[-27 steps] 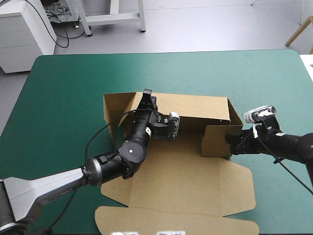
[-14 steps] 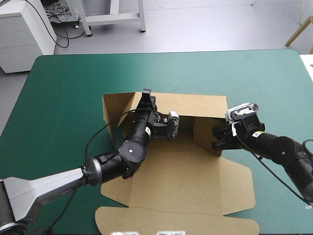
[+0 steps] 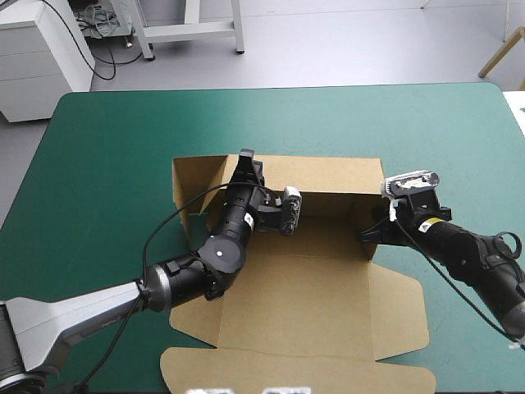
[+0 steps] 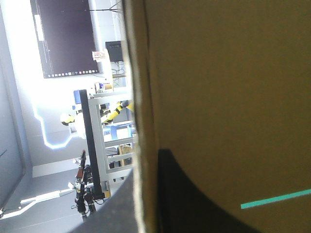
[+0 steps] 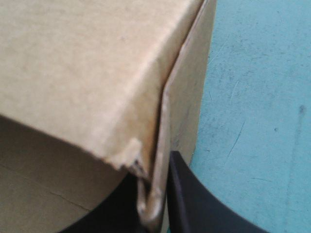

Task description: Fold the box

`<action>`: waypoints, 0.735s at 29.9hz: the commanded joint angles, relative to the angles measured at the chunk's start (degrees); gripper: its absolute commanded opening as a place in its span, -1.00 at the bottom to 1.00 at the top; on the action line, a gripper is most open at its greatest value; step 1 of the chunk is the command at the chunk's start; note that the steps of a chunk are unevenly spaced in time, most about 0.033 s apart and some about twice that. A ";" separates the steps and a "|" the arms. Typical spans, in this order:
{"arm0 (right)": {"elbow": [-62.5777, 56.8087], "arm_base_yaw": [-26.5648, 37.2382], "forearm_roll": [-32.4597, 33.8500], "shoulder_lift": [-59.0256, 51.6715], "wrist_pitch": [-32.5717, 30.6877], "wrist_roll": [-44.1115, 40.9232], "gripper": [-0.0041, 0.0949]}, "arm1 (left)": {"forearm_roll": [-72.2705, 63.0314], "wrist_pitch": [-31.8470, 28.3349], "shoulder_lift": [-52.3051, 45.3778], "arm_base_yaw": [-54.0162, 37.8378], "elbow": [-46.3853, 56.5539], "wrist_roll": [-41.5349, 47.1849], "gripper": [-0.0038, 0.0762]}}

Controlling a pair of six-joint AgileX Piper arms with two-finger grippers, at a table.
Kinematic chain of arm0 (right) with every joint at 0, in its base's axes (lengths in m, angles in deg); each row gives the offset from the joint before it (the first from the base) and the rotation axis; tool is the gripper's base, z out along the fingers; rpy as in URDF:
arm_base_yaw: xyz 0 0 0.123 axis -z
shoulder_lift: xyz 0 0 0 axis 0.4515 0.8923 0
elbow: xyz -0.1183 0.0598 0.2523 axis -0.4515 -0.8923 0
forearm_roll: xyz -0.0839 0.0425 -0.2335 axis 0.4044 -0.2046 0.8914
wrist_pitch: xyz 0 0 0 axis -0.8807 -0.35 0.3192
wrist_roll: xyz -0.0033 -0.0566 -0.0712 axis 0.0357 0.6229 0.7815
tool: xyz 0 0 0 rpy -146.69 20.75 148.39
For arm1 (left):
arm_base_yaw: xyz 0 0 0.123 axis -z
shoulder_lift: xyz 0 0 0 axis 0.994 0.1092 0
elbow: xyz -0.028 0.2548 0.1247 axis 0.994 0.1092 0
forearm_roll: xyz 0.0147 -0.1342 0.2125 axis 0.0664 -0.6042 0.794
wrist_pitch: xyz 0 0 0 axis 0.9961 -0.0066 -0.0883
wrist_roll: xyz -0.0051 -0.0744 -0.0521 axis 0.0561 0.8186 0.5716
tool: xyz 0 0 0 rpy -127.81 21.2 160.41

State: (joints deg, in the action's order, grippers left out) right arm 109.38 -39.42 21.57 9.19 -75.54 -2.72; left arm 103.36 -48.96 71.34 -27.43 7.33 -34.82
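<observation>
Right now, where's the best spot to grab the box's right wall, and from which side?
Probably its thin free edge, coming from the table's right side. The right wall of the box stands up, so one finger can go inside and one outside. The right gripper is shut on that edge this way.

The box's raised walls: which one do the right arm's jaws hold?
The short wall at the box's right end; the left gripper clamps the long far wall.
</observation>
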 commanded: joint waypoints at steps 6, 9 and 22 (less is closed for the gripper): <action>1.47 0.18 -0.81 -1.02 3.93 0.02 -0.95 | -0.37 0.15 -1.71 0.16 -1.00 0.84 -0.93; 1.47 0.18 -1.06 -1.02 4.19 0.02 -0.95 | -0.37 0.15 -1.71 0.16 -1.00 0.84 -0.93; 1.58 0.18 5.37 -0.59 3.79 4.58 -0.91 | -0.37 0.12 -1.71 0.16 -1.00 1.13 -0.93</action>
State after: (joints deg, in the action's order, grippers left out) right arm 109.38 -39.42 24.06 9.25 -75.04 1.20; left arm 103.18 -48.96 71.29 -27.43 7.33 -34.56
